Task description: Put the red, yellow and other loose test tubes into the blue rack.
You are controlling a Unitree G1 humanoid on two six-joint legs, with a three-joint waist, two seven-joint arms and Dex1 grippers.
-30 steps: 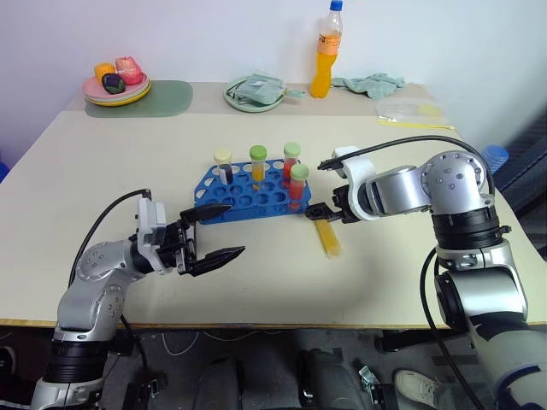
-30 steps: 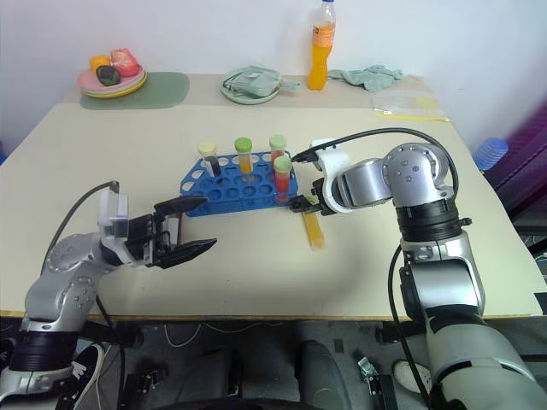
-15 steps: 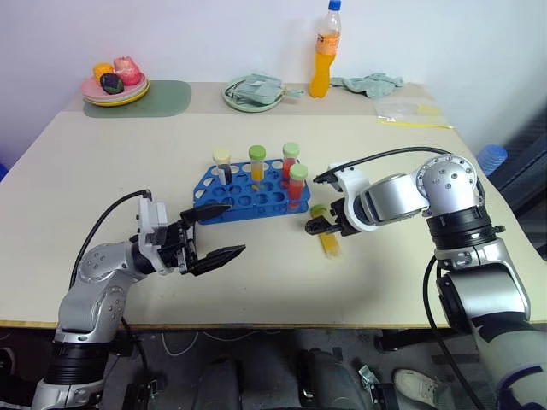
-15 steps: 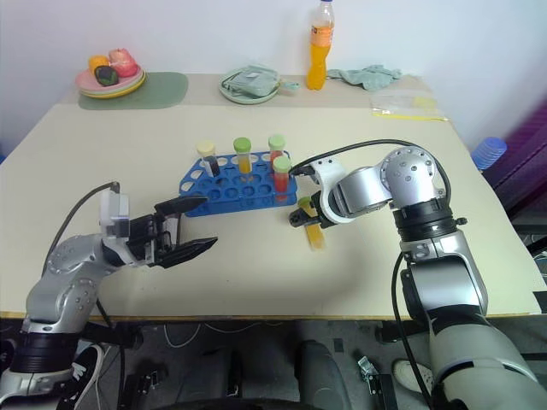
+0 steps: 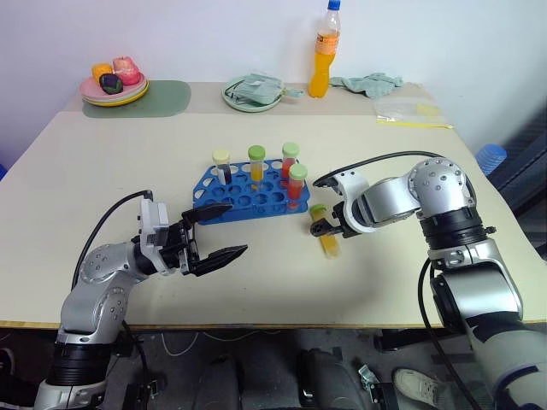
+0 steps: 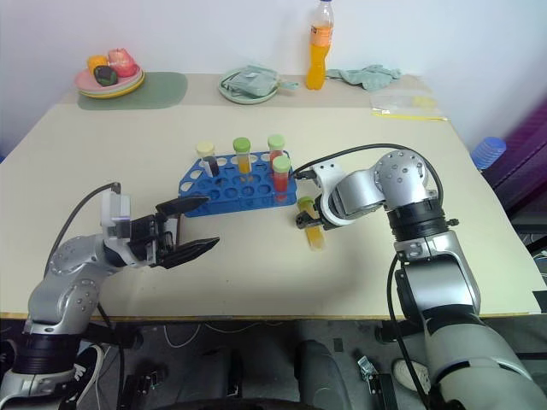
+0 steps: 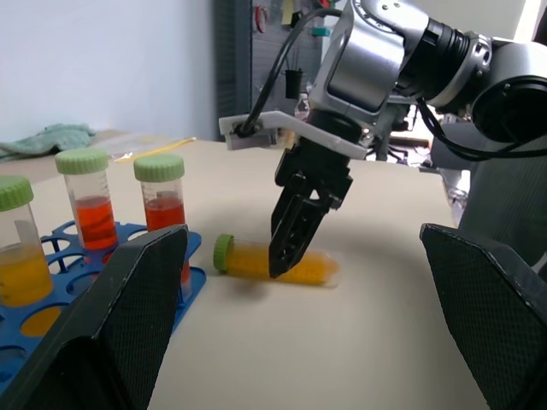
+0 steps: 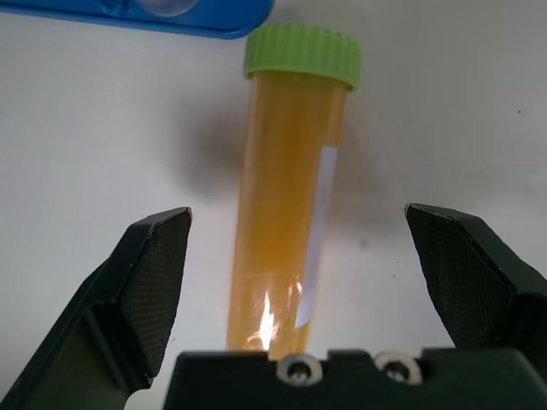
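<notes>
The right gripper point(image 5: 322, 228) hangs spread wide right over the yellow tube point(image 8: 289, 213), which lies flat on the table point(image 5: 410, 282) just beside the rack point(image 5: 224, 205), long axis running between the fingers, cap rackward, untouched.

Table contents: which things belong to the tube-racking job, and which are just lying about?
Job: blue rack holding four capped tubes; loose yellow tube lying on the table beside the rack; right gripper, open over that tube.

Lying about: orange drink bottle, plate of fruit, green cloth, plastic bag.
</notes>
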